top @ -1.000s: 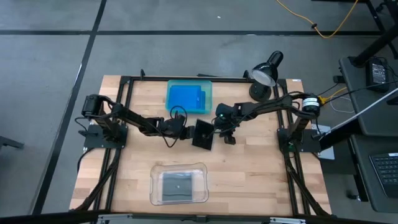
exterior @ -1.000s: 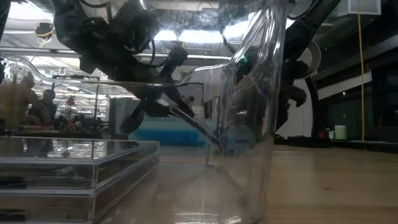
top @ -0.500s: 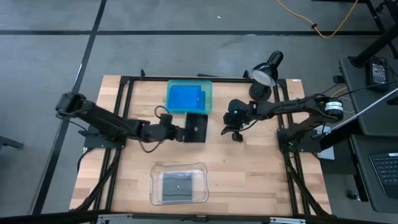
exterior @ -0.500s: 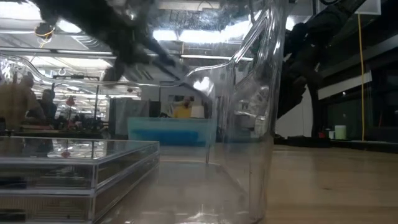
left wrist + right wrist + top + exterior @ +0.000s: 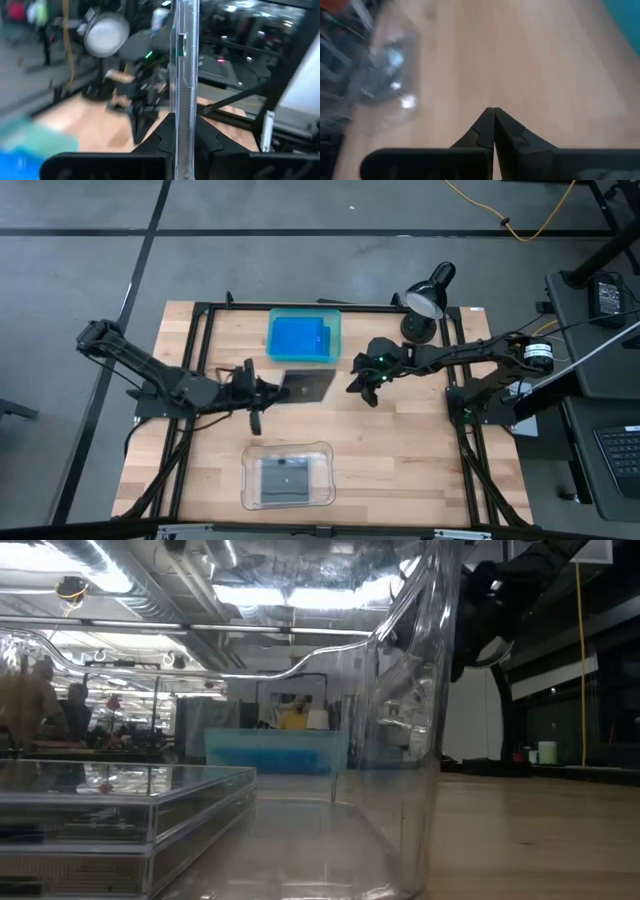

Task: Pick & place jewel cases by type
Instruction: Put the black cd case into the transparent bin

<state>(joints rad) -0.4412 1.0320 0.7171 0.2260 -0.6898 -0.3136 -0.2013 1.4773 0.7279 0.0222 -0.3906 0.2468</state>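
My left gripper [image 5: 278,390] is shut on a dark grey glossy jewel case [image 5: 310,383], left of the table's centre. In the left wrist view the case [image 5: 181,75] shows edge-on between the fingers. My right gripper [image 5: 363,387] hangs shut just right of the case, touching nothing [image 5: 493,112]. Blue jewel cases [image 5: 300,337] lie flat in the teal tray [image 5: 336,320] at the far edge. Grey cases [image 5: 288,477] lie stacked [image 5: 120,810] in the clear tray [image 5: 250,480] at the near edge. My left gripper pinches the dark grey case by its left edge [image 5: 181,117] between its two fingers [image 5: 162,132]. The fingers come level from the table's left. The case sticks out beyond the fingertips toward the right, standing nearly upright, above the table.
A black desk lamp [image 5: 428,298] stands at the far right corner. A black frame [image 5: 200,330] runs along the table's sides. Bare wood [image 5: 400,450] lies between the two trays and to the right. The clear tray's wall [image 5: 400,740] fills the low view's foreground.
The dark grey case has stayed in my left gripper. My right gripper has stayed shut and risen. My left gripper has pulled back toward the table's left edge, carrying the case, which now stands nearly upright.
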